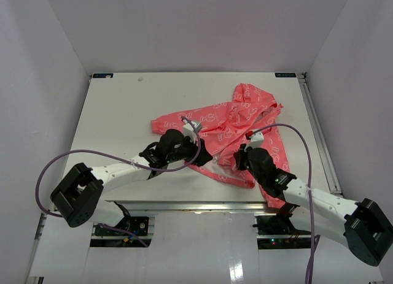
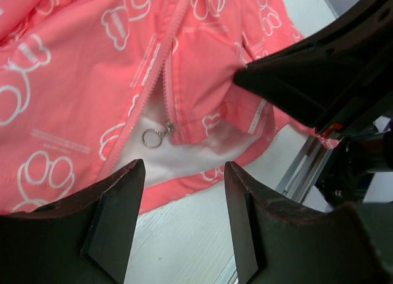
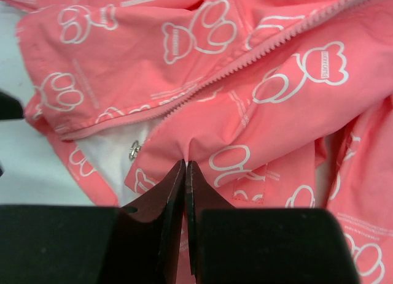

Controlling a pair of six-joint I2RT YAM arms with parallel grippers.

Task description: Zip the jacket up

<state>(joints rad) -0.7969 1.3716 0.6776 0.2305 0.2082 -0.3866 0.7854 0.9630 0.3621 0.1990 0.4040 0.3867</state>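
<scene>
While one jacket (image 1: 236,121) lies crumpled across the middle and right of the tabletop (image 1: 116,106), its hem is turned toward the near edge and its upper part toward the far right corner. Bare white surface is seen between the jacket and the left edge and along the far edge. Only a narrow strip is left between a sleeve and the metal rail (image 1: 319,130) at the right edge. The space is enclosed by plain walls (image 1: 37,81) on three sides.

The left gripper (image 2: 181,173) is held wide apart above the hem, gripping nothing, with one ring pull (image 2: 152,138) of the zipper (image 2: 175,26) seen just beyond its fingertips, beside the white lining (image 2: 184,158). The right gripper (image 3: 185,164) is closed tight, and a fold of the jacket's front panel near the hem is pinched at its tip, where the fabric is puckered.

White outline prints are repeated over the fabric. Small lines of wording are printed within and beside them but cannot be read. Two arms, two grippers and two purple cables (image 1: 43,173) are counted.
</scene>
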